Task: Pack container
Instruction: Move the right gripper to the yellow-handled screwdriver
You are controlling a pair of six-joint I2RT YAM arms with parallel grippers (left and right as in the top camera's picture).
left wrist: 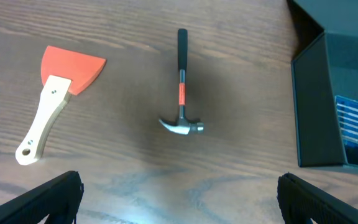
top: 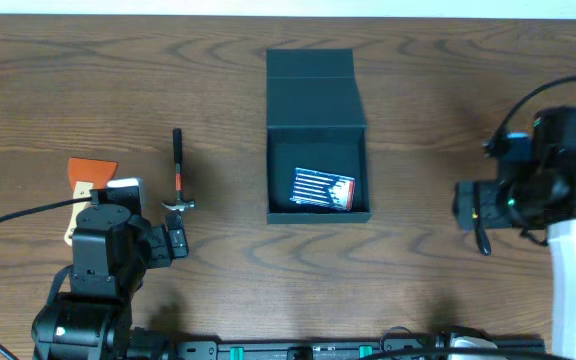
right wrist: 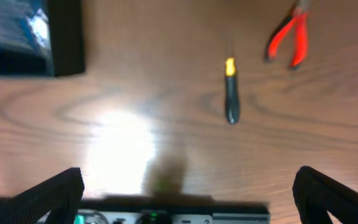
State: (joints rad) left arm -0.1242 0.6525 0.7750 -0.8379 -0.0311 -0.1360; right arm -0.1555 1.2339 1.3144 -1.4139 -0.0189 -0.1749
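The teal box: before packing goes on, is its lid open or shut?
Open. The lid lies folded back flat, and the overhead view looks straight into the container, where a blue bit case lies.

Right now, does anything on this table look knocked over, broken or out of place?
Nothing much. The container lies open with the blue case inside, sitting slightly crooked. The hammer and scraper lie flat to its left, the screwdriver and red pliers to its right, and all look whole.
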